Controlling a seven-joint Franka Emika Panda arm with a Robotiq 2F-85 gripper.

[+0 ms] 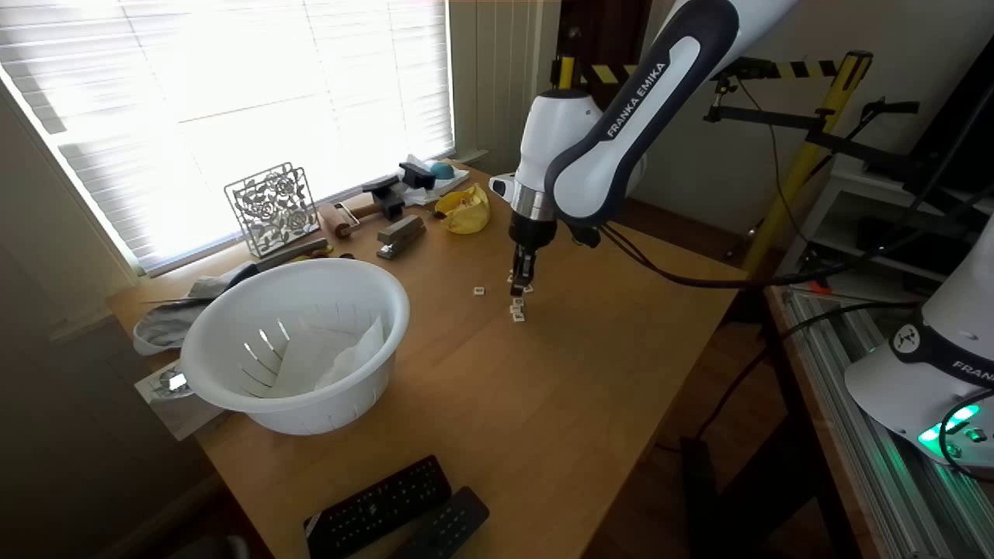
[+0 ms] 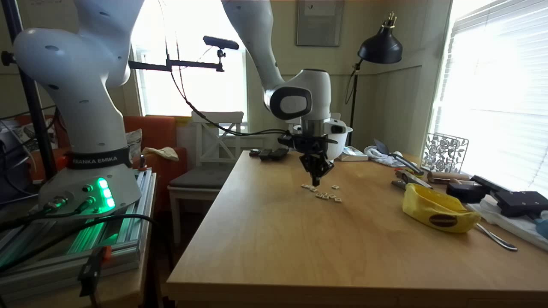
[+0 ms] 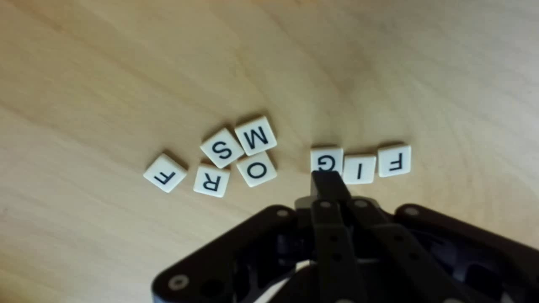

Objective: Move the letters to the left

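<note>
1. The letters (image 3: 256,169) are small pale square tiles, lying flat across the middle of the wrist view: five in a looser group (image 3: 222,149) at centre-left, three in a short row (image 3: 359,169) at centre-right. In an exterior view they are near the centre of the frame, to the right of the white bowl (image 1: 334,411).

2. The step in hand, as I judge it, is to slide the tiles by pushing, perhaps beginning with the G tile (image 3: 325,157). The sentence does not say whose left is meant, so this direction should be settled first.

3. To do it well, I would set the tip beside the tile, on the side away from the goal, low enough to meet its edge, and push slowly along the tabletop (image 3: 126,84). A thin tile will probably turn if it is pushed off its middle. The I tile (image 3: 358,170) is just beside the G, so it may be disturbed.

4. The jaws of the gripper (image 3: 331,185) are pressed together, with no gap visible at the tips; they seem to hold nothing.

5. In the wrist view the tip covers the lower part of the G; whether it touches this tile, I cannot tell.
</note>
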